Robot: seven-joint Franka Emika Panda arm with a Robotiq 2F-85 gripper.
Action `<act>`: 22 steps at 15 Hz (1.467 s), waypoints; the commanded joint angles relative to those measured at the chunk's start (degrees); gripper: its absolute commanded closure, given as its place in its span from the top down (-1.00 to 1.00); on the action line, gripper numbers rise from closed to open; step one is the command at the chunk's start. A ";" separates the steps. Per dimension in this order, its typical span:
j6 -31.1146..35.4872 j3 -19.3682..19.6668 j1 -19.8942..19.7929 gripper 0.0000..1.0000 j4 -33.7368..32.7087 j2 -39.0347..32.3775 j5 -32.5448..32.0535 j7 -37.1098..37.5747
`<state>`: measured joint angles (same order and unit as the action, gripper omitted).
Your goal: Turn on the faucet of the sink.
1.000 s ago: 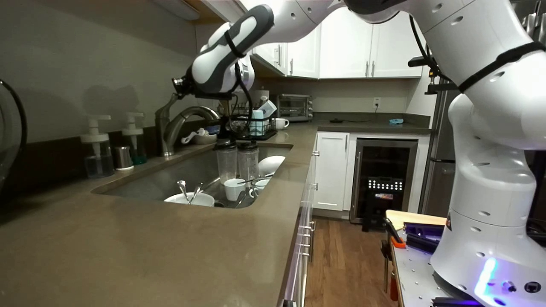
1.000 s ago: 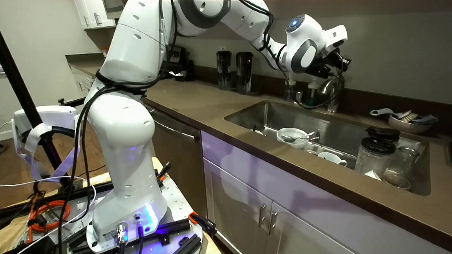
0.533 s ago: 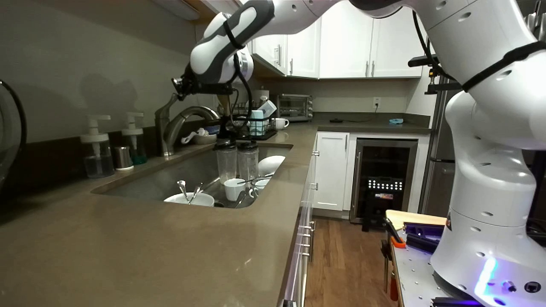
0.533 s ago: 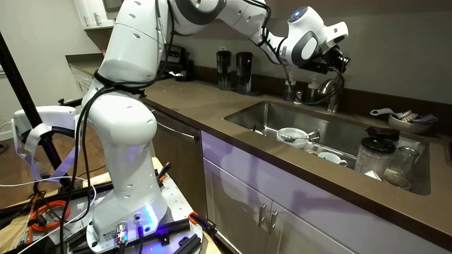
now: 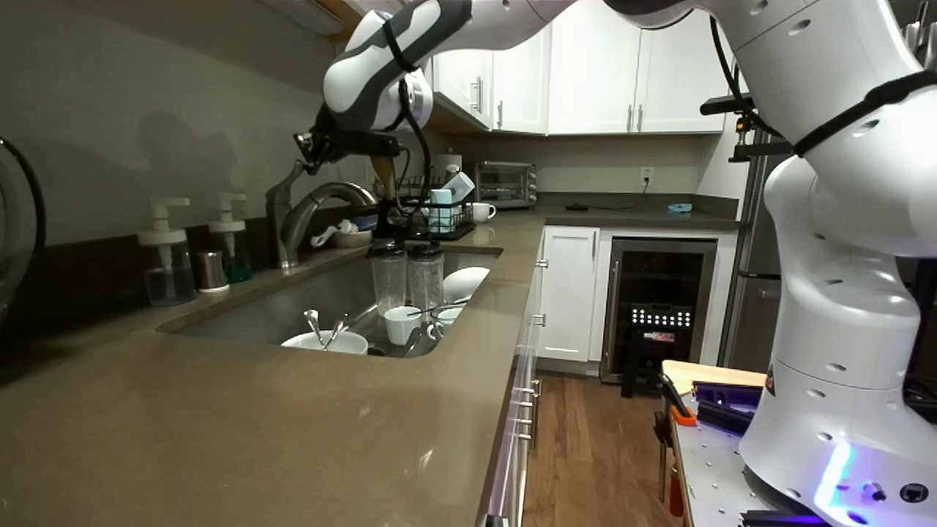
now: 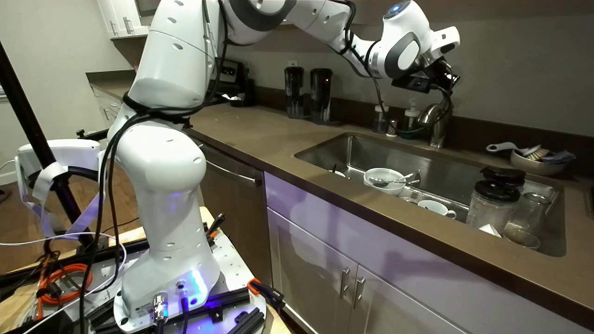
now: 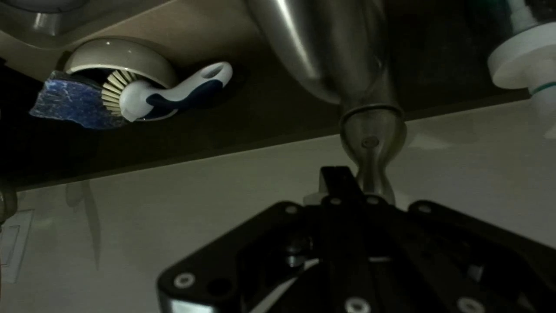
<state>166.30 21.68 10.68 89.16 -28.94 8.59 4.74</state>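
The brushed metal faucet (image 5: 278, 227) stands behind the sink (image 6: 366, 150), its curved spout (image 5: 333, 192) reaching over the basin. Its lever (image 5: 290, 181) points up from the body. My gripper (image 5: 309, 152) is at the top of the lever, with the hand tilted above the faucet; the gripper also shows in an exterior view (image 6: 455, 82). In the wrist view the gripper (image 7: 335, 169) is shut, its black fingertips together with nothing seen between them. The lever (image 7: 372, 150) runs just beside and behind the fingers, its tip partly hidden. I cannot tell whether they touch.
Soap dispensers (image 5: 167, 252) and a metal cup (image 5: 212, 271) stand beside the faucet. A bowl with a brush (image 6: 533, 160) is on its other side. The sink holds a white bowl (image 6: 383, 178), a mug (image 6: 436, 207) and lidded jars (image 6: 494, 204). The wall is close behind.
The wrist and hand have risen and tilted, pitching about the fingertips. The fingertips stay near the lever's top. The lever and faucet look unchanged.
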 commanded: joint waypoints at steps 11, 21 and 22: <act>-0.98 -4.85 -3.14 -1.00 -1.59 0.43 -7.37 3.19; -0.19 0.30 -0.30 -1.00 -4.46 -1.89 -5.57 2.60; 0.09 0.10 -0.53 -1.00 -4.64 -1.90 -5.12 2.50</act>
<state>164.49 21.18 10.47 88.35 -29.01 3.33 6.24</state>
